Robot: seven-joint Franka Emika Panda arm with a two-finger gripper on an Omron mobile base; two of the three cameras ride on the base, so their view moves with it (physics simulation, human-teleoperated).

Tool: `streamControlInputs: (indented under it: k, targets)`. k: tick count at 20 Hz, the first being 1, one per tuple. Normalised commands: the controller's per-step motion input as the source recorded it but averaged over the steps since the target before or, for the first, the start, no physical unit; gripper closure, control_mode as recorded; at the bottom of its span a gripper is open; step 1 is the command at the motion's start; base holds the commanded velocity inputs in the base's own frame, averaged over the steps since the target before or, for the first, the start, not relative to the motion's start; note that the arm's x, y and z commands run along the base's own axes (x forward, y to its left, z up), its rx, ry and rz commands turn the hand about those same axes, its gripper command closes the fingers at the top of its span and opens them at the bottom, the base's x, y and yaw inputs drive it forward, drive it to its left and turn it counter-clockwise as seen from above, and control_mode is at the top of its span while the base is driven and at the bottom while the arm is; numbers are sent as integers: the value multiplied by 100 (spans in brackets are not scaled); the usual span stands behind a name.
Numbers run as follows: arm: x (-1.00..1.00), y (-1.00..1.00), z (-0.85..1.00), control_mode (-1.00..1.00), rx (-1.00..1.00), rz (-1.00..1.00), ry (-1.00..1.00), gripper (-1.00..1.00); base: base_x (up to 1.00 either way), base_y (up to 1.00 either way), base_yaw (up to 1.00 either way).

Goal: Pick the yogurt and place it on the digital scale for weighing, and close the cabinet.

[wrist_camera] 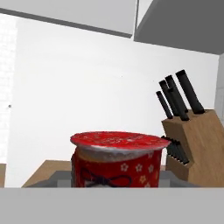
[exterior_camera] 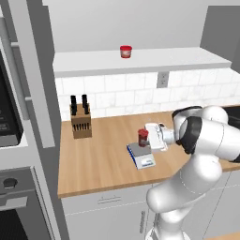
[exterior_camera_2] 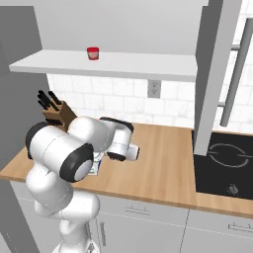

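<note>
- Yogurt (exterior_camera: 142, 137), in the left base view, is held upright just above the scale (exterior_camera: 141, 154) on the worktop (exterior_camera: 101, 159). The gripper (exterior_camera: 151, 136) is just beside the cup at its right; its fingers hold the cup. I judge the placing step to be still under way, with the held cup being lowered to the scale.
- In the right base view, the arm's own body hides the yogurt, and only an edge of the scale (exterior_camera_2: 96, 165) peeps out. A cabinet door (exterior_camera_2: 213, 74) stands swung out. The next move calls for lowering the cup onto the scale and letting go, then pushing the door shut.
- In the hand view, the yogurt (wrist_camera: 114, 162) fills the lower middle, between the gripper's fingers. The grey fingers show on both sides of the cup, parted by its width. A knife block (wrist_camera: 194, 144) stands behind, at right.
</note>
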Motion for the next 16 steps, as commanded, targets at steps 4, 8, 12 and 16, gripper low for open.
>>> streamControlInputs:
  k: [4, 8, 12, 16]
  targets:
    - [0, 0, -30, -100, 0, 0, 7, 100, 0, 0, 0]
    - [0, 2, -12, -100, 0, 0, 3, 100, 0, 0, 0]
    - [0, 9, -29, -100, 0, 0, 2, 100, 0, 0, 0]
    - [1, 18, -18, -100, 0, 0, -3, 100, 0, 0, 0]
